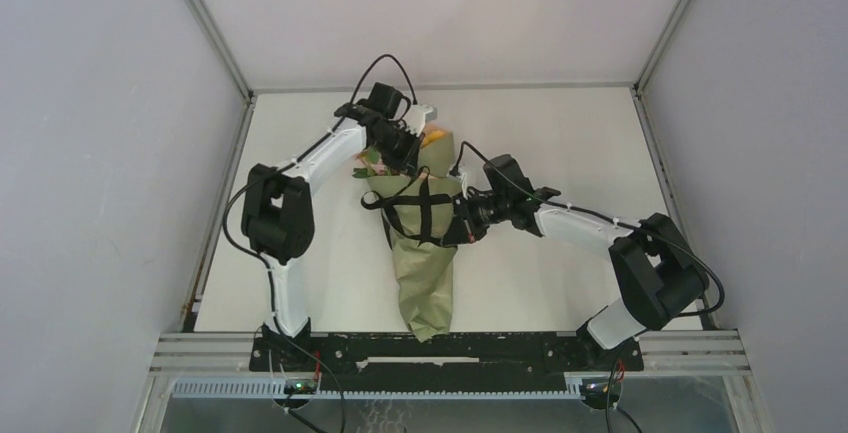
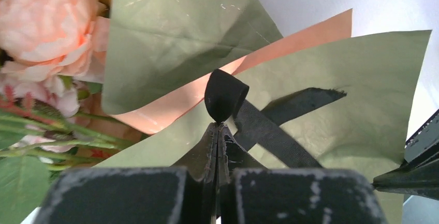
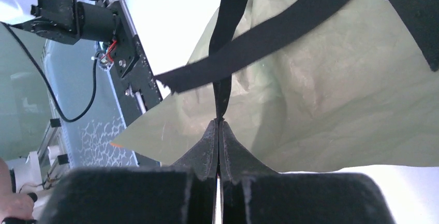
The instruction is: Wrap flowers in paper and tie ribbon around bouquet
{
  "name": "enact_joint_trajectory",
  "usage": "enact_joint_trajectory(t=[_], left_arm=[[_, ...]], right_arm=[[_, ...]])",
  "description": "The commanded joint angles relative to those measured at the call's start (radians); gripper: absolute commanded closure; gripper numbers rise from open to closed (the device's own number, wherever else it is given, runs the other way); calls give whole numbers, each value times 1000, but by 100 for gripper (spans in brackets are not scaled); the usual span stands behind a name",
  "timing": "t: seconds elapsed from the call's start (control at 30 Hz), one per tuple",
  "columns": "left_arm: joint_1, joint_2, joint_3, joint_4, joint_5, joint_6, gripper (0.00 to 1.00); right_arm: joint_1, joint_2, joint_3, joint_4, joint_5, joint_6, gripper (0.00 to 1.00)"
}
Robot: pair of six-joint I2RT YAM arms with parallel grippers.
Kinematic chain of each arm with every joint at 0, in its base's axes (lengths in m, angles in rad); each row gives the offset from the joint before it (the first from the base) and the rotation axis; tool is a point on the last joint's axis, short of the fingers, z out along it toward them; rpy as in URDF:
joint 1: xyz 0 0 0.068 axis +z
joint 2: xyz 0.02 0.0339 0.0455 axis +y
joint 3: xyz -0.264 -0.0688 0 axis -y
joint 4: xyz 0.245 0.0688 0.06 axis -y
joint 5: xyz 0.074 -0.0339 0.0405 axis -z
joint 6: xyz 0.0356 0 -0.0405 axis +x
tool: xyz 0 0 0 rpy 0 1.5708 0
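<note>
left tool (image 2: pixel 218 127) clamped on ribbon (image 2: pixel 223 95) loop, right tool (image 3: pixel 218 121) clamped on a ribbon strand; bouquet (image 1: pixel 424 273) lies on worktop (image 1: pixel 570 133) between them, ribbon crossing its middle.

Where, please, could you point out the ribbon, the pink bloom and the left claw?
ribbon (image 2: pixel 223 95): left wrist view, on the loop pinched just above the claw.
pink bloom (image 2: pixel 46 22): left wrist view, middle of its petals.
left claw (image 2: pixel 218 129): left wrist view, where its shut tips meet.
</note>
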Motion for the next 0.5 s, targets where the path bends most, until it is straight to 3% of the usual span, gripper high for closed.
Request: enact_joint_trajectory(t=[0.0,0.1,0.3,0.47], left_arm=[[-48,-17,-23,23,8,15,100],[-84,-38,-62,15,-25,92,95],[-140,-114,-164,-40,-3,317,66],[-114,-103,-140,-85,51,369,53]], right_arm=[[-12,-16,11,22,-46,-31,100],[-32,-14,10,54,-79,-14,100],[-72,-52,11,210,-134,82,100],[-96,-38,10,274,-140,137,100]])
